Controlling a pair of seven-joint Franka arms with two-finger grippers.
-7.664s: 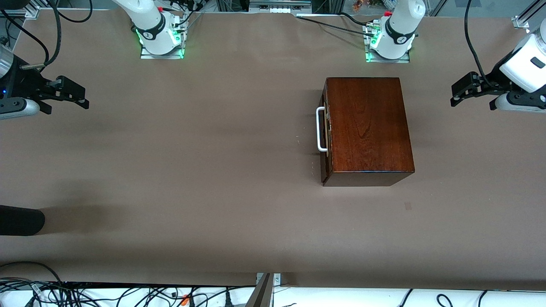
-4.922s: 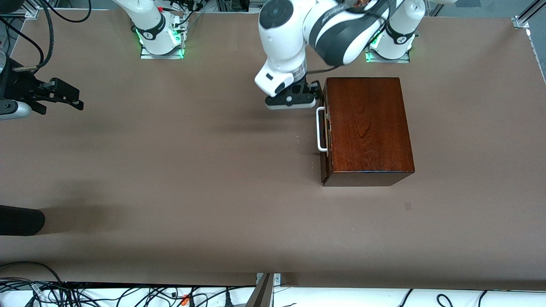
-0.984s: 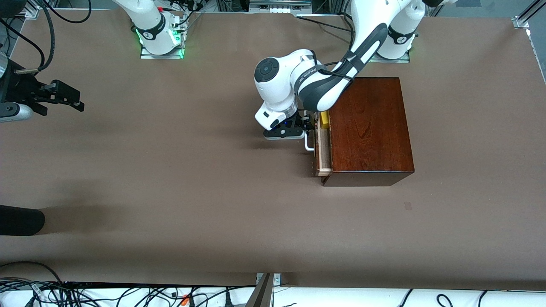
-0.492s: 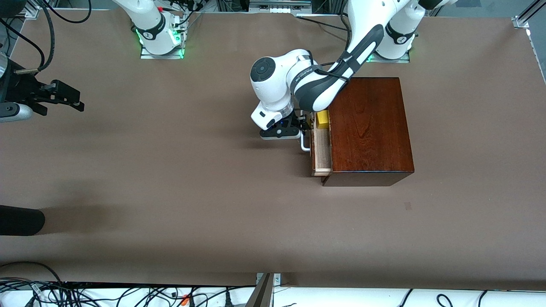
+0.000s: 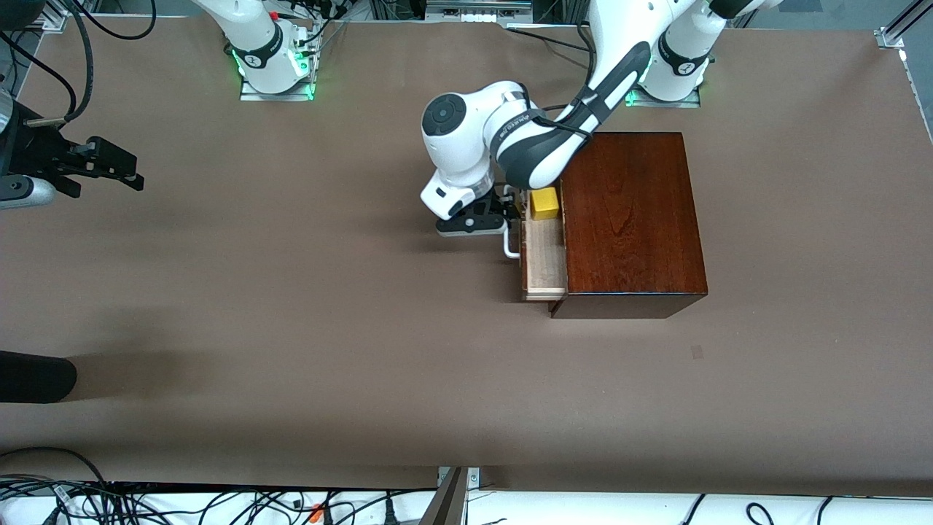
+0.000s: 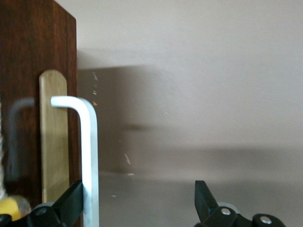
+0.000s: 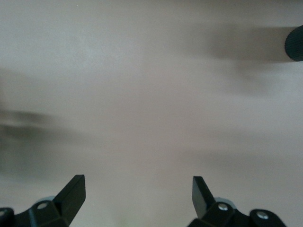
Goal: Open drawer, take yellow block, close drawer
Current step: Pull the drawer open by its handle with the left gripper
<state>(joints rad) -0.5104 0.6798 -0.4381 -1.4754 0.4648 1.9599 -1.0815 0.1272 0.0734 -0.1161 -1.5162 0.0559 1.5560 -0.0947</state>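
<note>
**Inspector:** Report the drawer (image 5: 543, 255).

**Assistant:** It stands partly pulled out of the dark wooden box (image 5: 630, 219), toward the right arm's end of the counter (image 5: 291, 306). Its pale wood floor is exposed. The dark front panel carries a white bar handle (image 6: 90, 156).

**Inspector:** The yellow block (image 5: 544, 203)?

**Assistant:** It sits inside the drawer, at the end farther from the front camera, close against the box's edge. In the left wrist view only a yellow corner (image 6: 9, 208) shows beside the front panel.

**Inspector:** Left gripper (image 5: 503, 219)?

**Assistant:** It is at the drawer front, at the handle. In the left wrist view one finger (image 6: 71, 201) is touching the white bar while the other finger (image 6: 203, 198) stands well apart from it over bare counter. The jaws are spread wide, not clenched on the bar; the handle rests against the inside of one finger only. The block is not touched.

**Inspector:** Right gripper (image 5: 109, 164)?

**Assistant:** That arm waits at its own end of the counter, well apart from the box. Its gripper is released, jaws wide with nothing between them; the right wrist view shows both fingers (image 7: 71, 194) over bare counter.

**Inspector:** Anything else on the surface?

**Assistant:** A dark rounded object (image 5: 33, 375) at the edge of the front view, near the right arm's end; I cannot tell what it is.
</note>
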